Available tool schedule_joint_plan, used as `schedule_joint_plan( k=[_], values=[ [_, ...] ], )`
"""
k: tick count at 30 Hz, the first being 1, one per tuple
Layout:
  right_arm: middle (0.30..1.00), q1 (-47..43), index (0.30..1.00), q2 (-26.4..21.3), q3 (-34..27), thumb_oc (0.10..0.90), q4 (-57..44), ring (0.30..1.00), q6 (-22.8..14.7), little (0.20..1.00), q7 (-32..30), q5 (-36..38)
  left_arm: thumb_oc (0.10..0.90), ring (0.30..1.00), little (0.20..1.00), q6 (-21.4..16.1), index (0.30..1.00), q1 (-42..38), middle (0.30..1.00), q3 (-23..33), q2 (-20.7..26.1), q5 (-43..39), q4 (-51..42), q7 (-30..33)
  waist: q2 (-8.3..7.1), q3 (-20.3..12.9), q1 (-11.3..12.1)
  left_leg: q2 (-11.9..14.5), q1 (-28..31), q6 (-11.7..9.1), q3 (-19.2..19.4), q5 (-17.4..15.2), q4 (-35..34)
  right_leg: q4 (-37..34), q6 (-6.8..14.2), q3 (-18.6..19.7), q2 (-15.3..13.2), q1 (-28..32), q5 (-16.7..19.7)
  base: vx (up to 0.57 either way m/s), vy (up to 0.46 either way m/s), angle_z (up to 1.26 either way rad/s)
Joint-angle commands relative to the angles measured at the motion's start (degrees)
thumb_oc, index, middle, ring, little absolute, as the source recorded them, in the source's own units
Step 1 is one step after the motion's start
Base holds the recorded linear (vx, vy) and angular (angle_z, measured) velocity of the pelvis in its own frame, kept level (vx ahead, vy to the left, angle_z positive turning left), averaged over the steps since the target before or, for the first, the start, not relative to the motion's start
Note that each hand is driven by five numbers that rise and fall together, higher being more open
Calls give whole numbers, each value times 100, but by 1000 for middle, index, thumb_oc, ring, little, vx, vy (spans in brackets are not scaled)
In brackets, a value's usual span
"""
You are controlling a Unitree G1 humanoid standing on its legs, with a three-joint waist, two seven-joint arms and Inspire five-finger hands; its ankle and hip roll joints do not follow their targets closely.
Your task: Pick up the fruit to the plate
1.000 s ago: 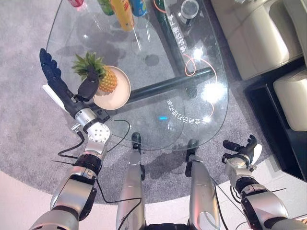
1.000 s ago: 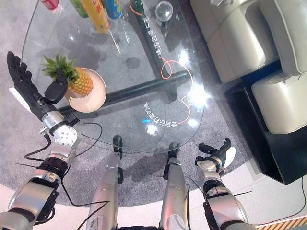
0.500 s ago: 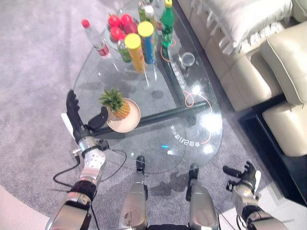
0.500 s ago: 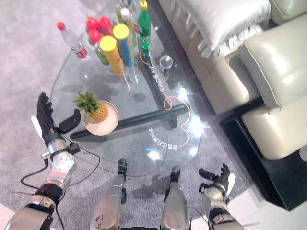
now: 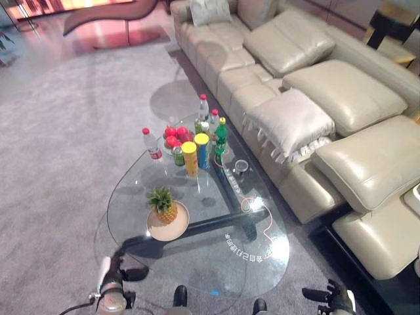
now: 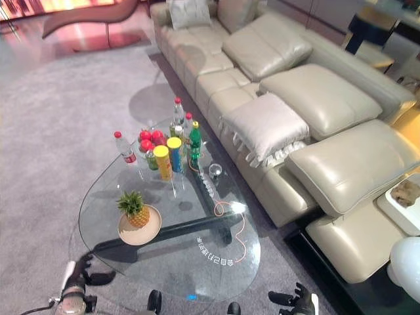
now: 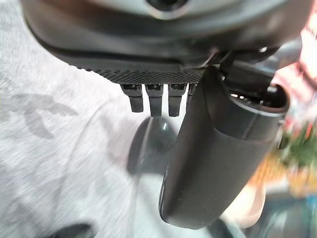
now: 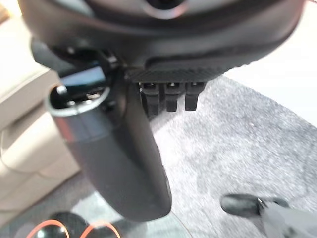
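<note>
The left hand (image 5: 115,275) sits low at the near left, fingers straight and thumb spread, holding nothing. The right hand (image 5: 333,299) sits low at the near right, likewise relaxed and empty.

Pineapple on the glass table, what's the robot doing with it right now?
Nothing is gripping it at this moment. The pineapple stands upright on the round plate near the glass table's close end, so the fruit looks already placed. The left hand hangs open above table height at the near left edge, apart from the plate, and the right hand is low at the other side, also open and holding nothing. Bottles, cans and red fruit cluster at the far end.
</note>
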Motion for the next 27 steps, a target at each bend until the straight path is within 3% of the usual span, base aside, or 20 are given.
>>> schedule_joint_plan(
  k=[1,8,16,27],
  values=[
    [900,5,900,-227,81,800,102,900,29,900,26,-380,800,900,900,356,900,-341,900,125,72,17,248,-590,256,198,-13,319,336,-14,160,-80,39,559,-32,-65,-115,-116,-12,88,32,0],
    [900,-63,900,-64,311,800,455,900,595,900,434,-548,800,900,900,753,900,-289,900,-43,-157,27,404,-1344,317,62,-33,289,452,7,173,-154,39,511,-38,-85,-117,20,-37,33,17,-2],
    [900,-136,900,20,531,800,540,900,470,900,436,-642,800,900,900,993,900,-289,900,-141,-262,58,506,-1505,303,-76,-36,300,507,-29,259,-201,39,236,71,-159,-215,127,159,0,0,0],
    [900,-198,900,49,672,800,664,900,387,900,560,-766,800,900,900,887,900,-322,900,-141,-335,44,475,-1386,321,-155,-25,364,558,-61,320,-217,39,166,75,-196,-231,158,189,0,0,0]
  ],
)
